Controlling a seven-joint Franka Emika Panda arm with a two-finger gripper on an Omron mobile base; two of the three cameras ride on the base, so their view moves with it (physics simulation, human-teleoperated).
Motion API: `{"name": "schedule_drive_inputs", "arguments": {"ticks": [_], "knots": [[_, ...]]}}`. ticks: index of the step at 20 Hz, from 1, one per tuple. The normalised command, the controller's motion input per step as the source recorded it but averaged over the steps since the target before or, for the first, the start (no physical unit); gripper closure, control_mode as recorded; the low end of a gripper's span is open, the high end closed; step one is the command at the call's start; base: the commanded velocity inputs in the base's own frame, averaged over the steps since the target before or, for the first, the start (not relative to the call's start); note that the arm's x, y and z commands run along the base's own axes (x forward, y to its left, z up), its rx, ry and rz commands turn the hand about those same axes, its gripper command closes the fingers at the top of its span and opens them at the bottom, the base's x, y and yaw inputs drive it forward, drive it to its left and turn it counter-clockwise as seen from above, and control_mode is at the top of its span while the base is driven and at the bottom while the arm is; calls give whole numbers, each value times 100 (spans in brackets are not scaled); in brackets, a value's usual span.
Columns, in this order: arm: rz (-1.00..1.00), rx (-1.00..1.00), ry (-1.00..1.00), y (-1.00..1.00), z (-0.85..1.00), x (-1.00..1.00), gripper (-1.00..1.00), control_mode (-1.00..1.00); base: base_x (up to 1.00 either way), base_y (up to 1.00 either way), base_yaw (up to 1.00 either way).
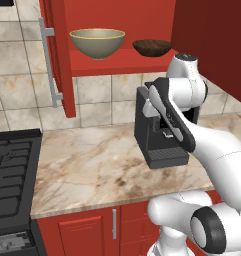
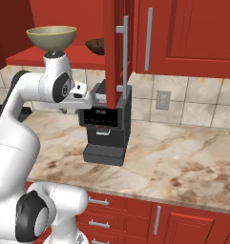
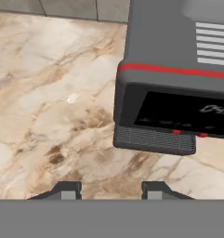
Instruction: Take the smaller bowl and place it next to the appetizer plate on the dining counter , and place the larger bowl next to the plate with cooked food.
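At top centre of the left base view, the beige bowl [image 1: 97,42] and brown bowl [image 1: 152,48] sit apart on an open cabinet shelf [image 1: 117,62]. The hand view adds empty fingers [image 3: 112,190] spread above the marbled desk [image 3: 48,107], just beside a coffee machine [image 3: 178,83].

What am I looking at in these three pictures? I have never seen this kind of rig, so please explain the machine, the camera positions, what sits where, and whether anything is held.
This is a rendered kitchen with a white robot arm on a base. Two pictures look forward from behind the arm, one from its left, one from its right. The third looks along the gripper; its two dark fingertips stand apart with nothing between them. On the marbled counter stands a dark coffee machine, just beside the hand. In the open red cabinet above sit the larger bowl and, to its right, the smaller bowl. Neither is touched.
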Motion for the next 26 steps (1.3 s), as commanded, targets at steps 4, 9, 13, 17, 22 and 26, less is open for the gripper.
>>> {"name": "schedule_drive_inputs", "arguments": {"ticks": [4, 9, 13, 17, 22, 26], "knots": [[0, 0, -3, 0, 0, -5, -100, -100, 0, 0, 0], [-5, 5, -32, 31, 59, 2, -100, -100, 0, 0, 0], [-6, 19, -37, 38, 95, 20, -100, -100, 0, 0, 0], [-5, 26, -14, 9, 99, 25, -100, -100, 0, 0, 0], [-25, 12, -9, 4, 71, 35, -100, -100, 0, 0, 0], [-18, 3, -29, 1, 59, 45, -100, -100, 0, 0, 0]]}}
